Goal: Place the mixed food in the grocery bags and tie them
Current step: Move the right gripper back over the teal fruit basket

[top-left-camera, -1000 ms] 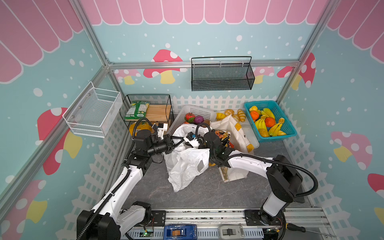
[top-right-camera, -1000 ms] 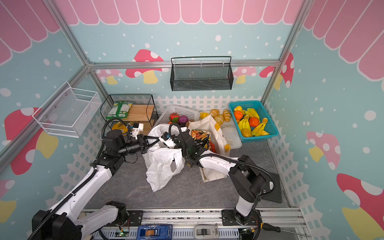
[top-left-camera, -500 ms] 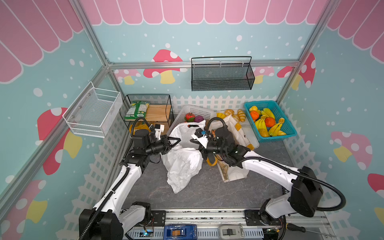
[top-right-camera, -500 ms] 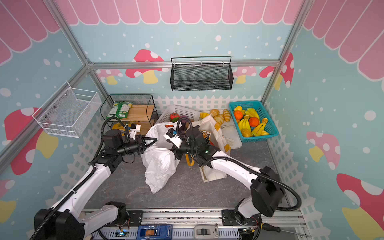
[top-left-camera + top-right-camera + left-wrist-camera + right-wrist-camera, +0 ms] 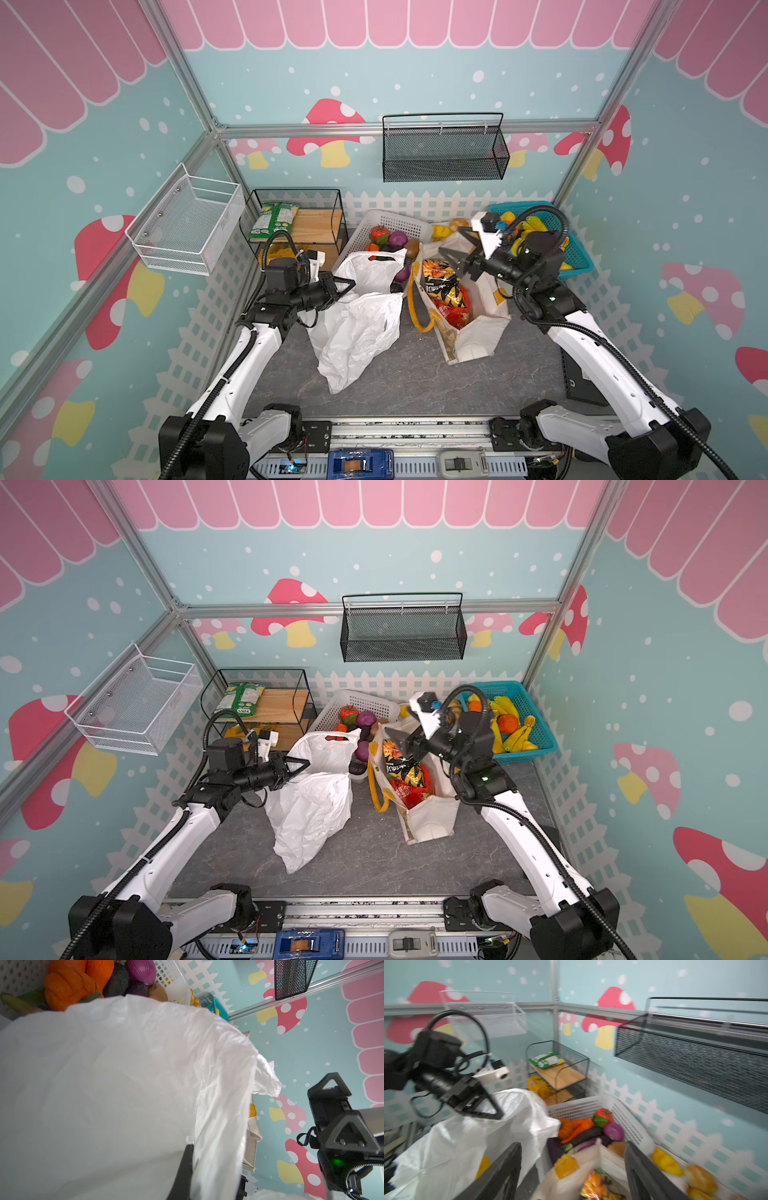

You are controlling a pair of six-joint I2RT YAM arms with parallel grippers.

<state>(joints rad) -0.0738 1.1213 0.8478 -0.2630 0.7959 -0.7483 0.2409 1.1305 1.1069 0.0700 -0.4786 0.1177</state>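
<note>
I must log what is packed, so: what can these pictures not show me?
- Inside of the white plastic bag: its own crinkled film hides it in both top views and fills the left wrist view.
- Bottom of the canvas tote: snack packets cover it.
- Packet print: motion blur in the right wrist view, too small in the top views.

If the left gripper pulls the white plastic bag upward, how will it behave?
Probably floppy: the white plastic bag sags in crinkled folds below the left gripper, so its mouth would likely collapse rather than stay open. The film looks thin, so the bag itself is likely light. Its smooth surface may slip out of a small pinch.
</note>
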